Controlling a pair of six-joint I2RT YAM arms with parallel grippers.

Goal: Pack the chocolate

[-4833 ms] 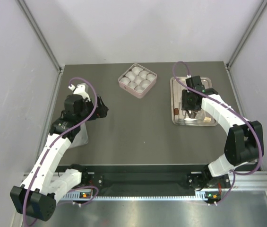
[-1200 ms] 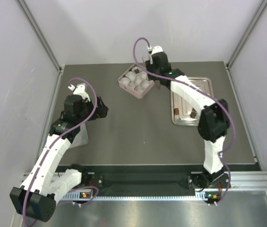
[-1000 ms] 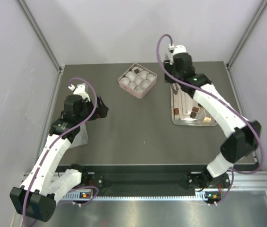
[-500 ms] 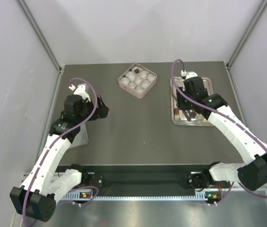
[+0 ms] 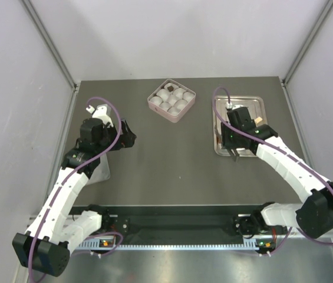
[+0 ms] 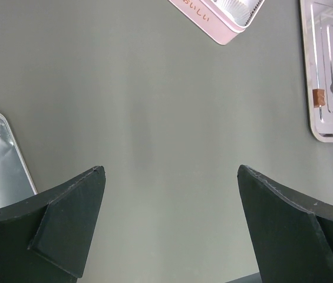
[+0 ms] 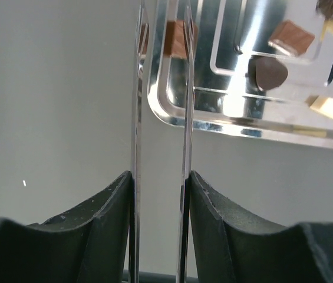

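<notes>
Several pieces of the chocolate (image 7: 267,72) are scattered on the mirror-polished rectangular steel tray (image 7: 231,127), which is set at the right of the matte dark grey table (image 5: 172,153). Among them a dark rounded piece, flat brown squares and pale cream blocks are seen. One more dark piece is seated in the cup at the far corner of the pink square box (image 5: 154,105), which is filled with round white fluted paper cups (image 5: 180,101).

The right gripper (image 7: 160,177) is held above the near left corner of the tray. Its black fingers are pressed on thin shiny metal tweezers (image 7: 185,118), and the two blades stand narrowly apart. A brown square piece at the tray's corner lies below the blades.

The left gripper (image 6: 171,171) is held above bare table at the left. Its wedge-shaped black jaws are spread wide and nothing is grasped. A flat silver tin with rounded corners (image 6: 1,153) is seen near it.
</notes>
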